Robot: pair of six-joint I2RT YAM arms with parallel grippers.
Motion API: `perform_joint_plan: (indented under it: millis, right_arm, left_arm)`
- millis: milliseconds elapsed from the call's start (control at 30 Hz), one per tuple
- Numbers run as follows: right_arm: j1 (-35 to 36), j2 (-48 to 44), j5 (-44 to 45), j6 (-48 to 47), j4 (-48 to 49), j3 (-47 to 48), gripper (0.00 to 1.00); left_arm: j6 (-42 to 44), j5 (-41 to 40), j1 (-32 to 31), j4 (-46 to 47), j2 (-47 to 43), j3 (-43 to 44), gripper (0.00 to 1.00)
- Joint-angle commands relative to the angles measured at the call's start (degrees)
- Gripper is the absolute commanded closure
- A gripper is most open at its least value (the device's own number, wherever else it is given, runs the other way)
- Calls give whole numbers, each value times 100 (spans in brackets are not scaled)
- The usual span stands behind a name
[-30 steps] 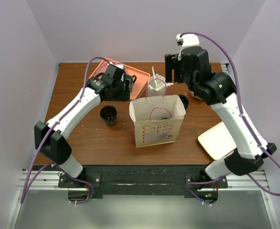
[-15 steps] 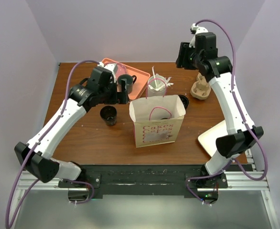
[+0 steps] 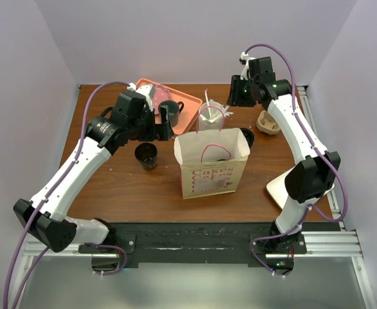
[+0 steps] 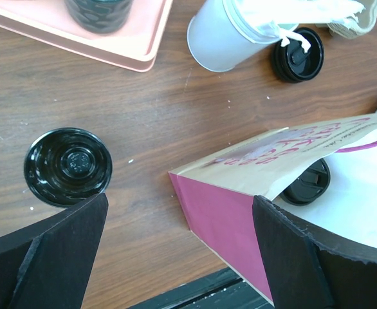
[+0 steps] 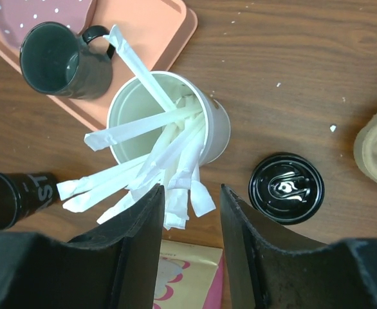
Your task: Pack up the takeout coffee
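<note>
- Top external view: the takeout coffee [image 3: 146, 156] stood on the worktop [image 3: 143, 193], just left of the paper bag [image 3: 211, 168] and not in it.
- Right wrist view: the cup was open with no lid on, and white lettering showed on its side.
- A loose black lid [image 5: 285, 187] lay flat on the worktop near the white cup [image 5: 175, 122], which held paper-wrapped straws or stirrers.
- Left pincer [image 4: 179, 203] was spread wide and empty, hovering over the bare strip between coffee and bag.
- Right pincer [image 5: 190, 193] was parted only narrowly, gripping nothing, above the white cup.
- A second dark lid [image 4: 307, 183] showed inside the bag mouth; I couldn't tell whether it sat on a cup.
- Progress, my read: the bag stood upright and open, but the coffee wasn't packed.
- Left to do: lid onto cup, grasp cup, lower it upright into the bag.
- Risk: an unlidded paper cup is soft-walled, so a hard squeeze could crush or tip it.
</note>
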Motion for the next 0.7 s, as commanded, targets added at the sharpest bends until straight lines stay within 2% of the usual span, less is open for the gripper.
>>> perform_joint_plan:
  millis: [0,333,667]
  right_arm:
    - [-19,9,-292,-35,293,-122,57]
    - [-10,71,-265,-79,820,-412,62]
    - [-19,334,-326,-167,970,-131,68]
  left_arm:
    - [45,234,23,11,46,195,0]
    - [89,163,23,-69,46,169,0]
    - [124,154,23,-104,54,134,0]
